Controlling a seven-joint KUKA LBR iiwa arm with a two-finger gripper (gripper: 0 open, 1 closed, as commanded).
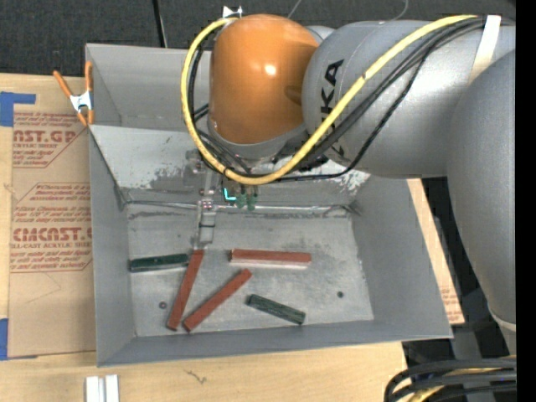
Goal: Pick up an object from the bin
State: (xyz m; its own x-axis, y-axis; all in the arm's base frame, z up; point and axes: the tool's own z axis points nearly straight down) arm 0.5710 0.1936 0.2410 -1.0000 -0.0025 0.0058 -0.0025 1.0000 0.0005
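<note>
My gripper (pixel 203 233) hangs below the orange cover over the left middle of the bin floor. Its tip is just above the upper end of a red-brown stick (pixel 185 293) that lies steeply slanted. Beside that end, to the left, lies a dark green stick (pixel 158 263), nearly level. A red stick with a pale edge (pixel 270 259) lies level just right of the gripper's tip. Nothing shows in the gripper's grasp.
A second red-brown stick (pixel 217 301) slants beside the first, and another dark green stick (pixel 275 308) lies toward the front right. The arm and its orange cover hide the back middle of the bin.
</note>
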